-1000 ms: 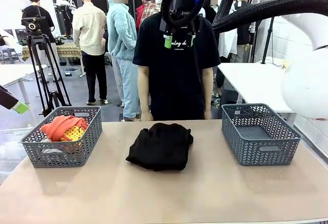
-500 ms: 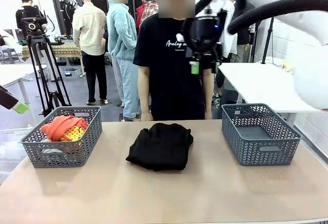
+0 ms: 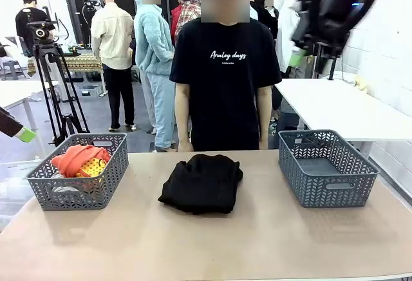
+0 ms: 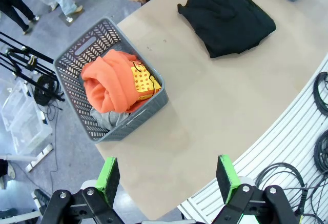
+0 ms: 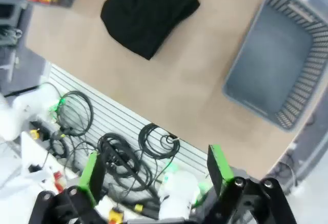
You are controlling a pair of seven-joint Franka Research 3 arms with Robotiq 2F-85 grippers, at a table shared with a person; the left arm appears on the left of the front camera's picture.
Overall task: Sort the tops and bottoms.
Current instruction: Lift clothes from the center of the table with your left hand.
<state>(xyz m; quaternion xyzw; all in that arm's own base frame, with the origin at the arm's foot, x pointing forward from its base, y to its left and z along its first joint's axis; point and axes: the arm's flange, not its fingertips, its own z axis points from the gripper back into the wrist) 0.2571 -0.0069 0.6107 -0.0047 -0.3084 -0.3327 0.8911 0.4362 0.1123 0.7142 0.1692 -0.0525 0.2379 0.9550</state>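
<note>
Centrally, rumpled black bundle [image 3: 201, 183] on smooth tan table [image 3: 257, 242].

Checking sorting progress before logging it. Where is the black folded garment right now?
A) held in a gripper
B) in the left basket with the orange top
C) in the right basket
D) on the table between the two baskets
D: the black garment lies on the table, between the left basket, which holds the orange top, and the right basket, touching neither.
</note>
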